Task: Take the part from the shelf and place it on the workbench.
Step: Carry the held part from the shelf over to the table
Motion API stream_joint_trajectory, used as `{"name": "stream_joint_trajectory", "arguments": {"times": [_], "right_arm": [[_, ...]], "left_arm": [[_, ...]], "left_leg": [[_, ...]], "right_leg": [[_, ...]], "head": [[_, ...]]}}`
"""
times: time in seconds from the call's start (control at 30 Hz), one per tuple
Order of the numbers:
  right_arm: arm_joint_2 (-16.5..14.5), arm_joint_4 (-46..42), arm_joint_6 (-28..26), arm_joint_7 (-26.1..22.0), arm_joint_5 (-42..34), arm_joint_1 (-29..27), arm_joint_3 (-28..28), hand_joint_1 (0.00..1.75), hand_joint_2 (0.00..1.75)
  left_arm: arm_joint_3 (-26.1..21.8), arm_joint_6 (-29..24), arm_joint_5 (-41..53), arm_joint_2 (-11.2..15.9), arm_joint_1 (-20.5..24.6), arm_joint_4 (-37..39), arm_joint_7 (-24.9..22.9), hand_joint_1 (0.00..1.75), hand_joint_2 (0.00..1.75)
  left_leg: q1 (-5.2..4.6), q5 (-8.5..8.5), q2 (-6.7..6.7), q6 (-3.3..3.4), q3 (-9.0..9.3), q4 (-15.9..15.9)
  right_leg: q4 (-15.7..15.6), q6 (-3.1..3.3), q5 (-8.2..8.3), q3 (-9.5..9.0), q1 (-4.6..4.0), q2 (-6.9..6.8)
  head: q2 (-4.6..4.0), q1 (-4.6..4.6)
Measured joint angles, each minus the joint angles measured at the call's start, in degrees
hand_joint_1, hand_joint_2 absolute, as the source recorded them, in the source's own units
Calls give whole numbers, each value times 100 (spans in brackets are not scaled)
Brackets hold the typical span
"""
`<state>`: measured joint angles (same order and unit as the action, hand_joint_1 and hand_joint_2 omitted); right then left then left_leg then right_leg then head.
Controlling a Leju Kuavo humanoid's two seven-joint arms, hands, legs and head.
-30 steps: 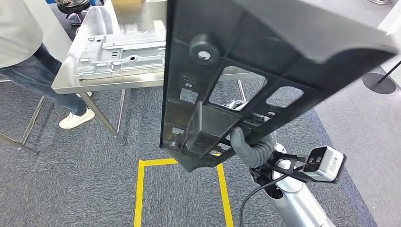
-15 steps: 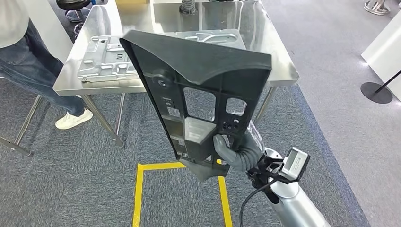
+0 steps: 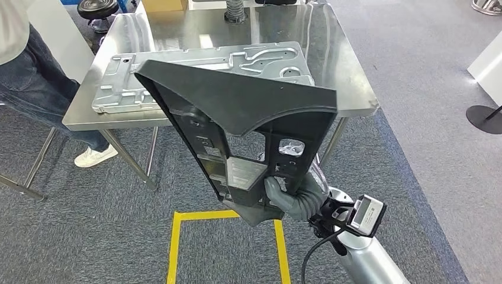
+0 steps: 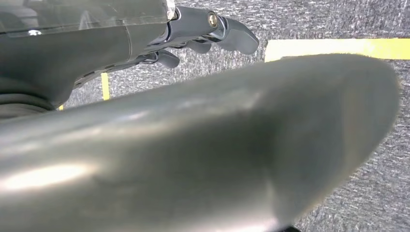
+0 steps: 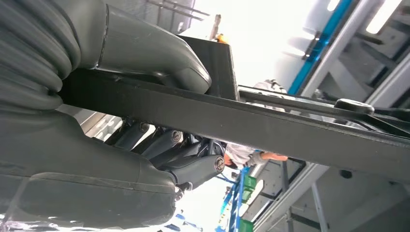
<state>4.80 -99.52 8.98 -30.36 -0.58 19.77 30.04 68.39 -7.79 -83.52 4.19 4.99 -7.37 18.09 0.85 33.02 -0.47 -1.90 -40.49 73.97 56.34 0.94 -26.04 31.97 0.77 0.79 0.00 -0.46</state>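
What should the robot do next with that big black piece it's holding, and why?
Probably carry the black part forward and a little higher, over the workbench. The right hand grips its lower end, and the part hangs short of the table edge, above the carpet. A silver plate already lies on the bench, so aim for bare steel.

one black part, one metal plate, one workbench, one person

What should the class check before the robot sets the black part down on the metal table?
1. Grip: right robot hand holds the black part at its lower end: ok.
2. Part over the table: not ok, mostly in front of it.
3. Landing spot: silver plate lies there: not ok.
4. Person beside the table: not ok.
5. Left robot hand free: ok.
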Motion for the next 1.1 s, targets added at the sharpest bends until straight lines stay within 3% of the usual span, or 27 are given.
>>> {"name": "stream_joint_trajectory", "arguments": {"times": [0.07, 0.13, 0.27, 0.33, 0.37, 0.43, 0.47, 0.5, 0.53, 0.6, 0.67, 0.77, 0.83, 0.87, 0.93, 0.97, 1.0, 1.03, 1.1], "right_arm": [[-19, -1, -18, 2, 135, -6, -19, 175, 175], [-36, -3, -54, 5, 268, 4, -35, 175, 175], [-46, -26, -101, 10, 374, 19, -52, 175, 175], [-52, -45, -104, 10, 381, 33, -72, 175, 175], [-53, -52, -105, 9, 384, 35, -85, 175, 175], [-50, -57, -106, 7, 387, 28, -109, 175, 175], [-49, -56, -106, 8, 390, 19, -116, 175, 175], [-48, -56, -107, 8, 391, 13, -121, 175, 175], [-48, -56, -108, 8, 392, 11, -125, 175, 175], [-49, -55, -110, 7, 392, 18, -136, 175, 175], [-52, -52, -108, 2, 394, 33, -149, 175, 175], [-59, -50, -108, -24, 392, 46, -172, 175, 175], [-72, -51, -110, -53, 381, 56, -185, 175, 175], [-79, -52, -110, -67, 376, 59, -188, 175, 175], [-86, -52, -114, -88, 370, 50, -190, 175, 175], [-87, -52, -117, -100, 370, 31, -191, 175, 175], [-87, -52, -123, -111, 370, 10, -193, 175, 175], [-87, -52, -131, -126, 370, -7, -195, 175, 175], [-87, -52, -156, -153, 379, -19, -207, 175, 175]], "left_arm": [[0, -3, 0, -1, -6, 0, 1, 0, 0], [1, -5, 0, -2, -1, 0, 4, 0, 0], [2, -5, 0, -6, 4, 0, 23, 0, 0], [2, -5, 0, -9, 5, 0, 35, 0, 0], [2, -4, 0, -10, 7, 0, 40, 0, 0], [2, -3, 0, -10, 9, 0, 44, 0, 0], [2, -3, 0, -11, 5, 0, 44, 0, 0], [2, -3, 0, -11, -1, 0, 44, 0, 0], [2, -3, 0, -11, -5, 0, 45, 0, 0], [2, -2, 0, -17, -2, 0, 48, 0, 0], [2, -3, 0, -27, 10, 0, 49, 0, 0], [2, -8, 0, -29, 24, 0, 46, 0, 0], [2, -9, 0, -33, 37, 0, 48, 0, 0], [2, -8, 0, -33, 38, 0, 49, 0, 0], [2, -10, 0, -33, 28, 0, 47, 0, 0], [2, -12, 0, -32, 16, 0, 45, 0, 0], [2, -15, 0, -32, 4, 0, 40, 0, 0], [2, -18, 0, -32, -3, 0, 34, 0, 0], [2, -26, 0, -31, -8, 0, 27, 0, 0]], "left_leg": [[8, -577, 12, 19, 210, -730], [-14, -914, 20, 62, 493, -1442], [-35, -855, 6, 197, 596, -1633], [-14, -827, 6, 276, 667, -1678], [-13, -805, 8, 306, 703, -1690], [-23, -739, 7, 344, 765, -1690], [-29, -700, 4, 348, 807, -1688], [-34, -657, -2, 347, 859, -1687], [-39, -609, -9, 341, 925, -1685], [-56, -500, -23, 314, 1063, -1686], [-70, -412, -34, 258, 1122, -1685], [-64, -346, -27, 168, 1162, -1723], [-63, -231, -11, 111, 1126, -1542], [-55, -111, -4, 84, 995, -1265], [-33, 165, 2, 36, 514, -457], [-22, 213, 3, 16, 284, -145], [-11, 142, 4, 2, 143, -29], [-1, -55, 7, -5, 117, -150], [13, -617, 12, 8, 344, -897]], "right_leg": [[7, -25, -103, -135, 1, 0], [16, -78, -199, -229, -14, 3], [9, -210, -297, -268, -17, 1], [303, -259, -454, -153, -12, -13], [640, -271, -589, 25, -4, -19], [1482, -287, -849, 548, -3, -23], [1745, -288, -854, 759, -2, -23], [1796, -282, -739, 872, -2, -24], [1595, -265, -499, 861, -4, -24], [792, -199, 65, 608, -27, -26], [236, -142, 280, 402, -61, -38], [117, -86, 208, 336, -64, -39], [39, -35, 177, 230, -27, -45], [7, -12, 155, 171, -13, -54], [-5, 19, 86, 89, -17, -65], [-5, 22, 46, 48, -17, -65], [-4, 18, 5, 1, -17, -62], [-2, 11, -37, -56, -15, -58], [2, -19, -138, -187, -13, -53]], "head": [[-1, 0], [-1, -2], [0, -2], [0, 9], [0, 14], [0, 21], [0, 21], [0, 22], [0, 22], [0, 20], [0, 7], [0, -3], [0, -21], [0, -32], [0, -49], [0, -47], [0, -49], [0, -50], [-1, -47]]}}
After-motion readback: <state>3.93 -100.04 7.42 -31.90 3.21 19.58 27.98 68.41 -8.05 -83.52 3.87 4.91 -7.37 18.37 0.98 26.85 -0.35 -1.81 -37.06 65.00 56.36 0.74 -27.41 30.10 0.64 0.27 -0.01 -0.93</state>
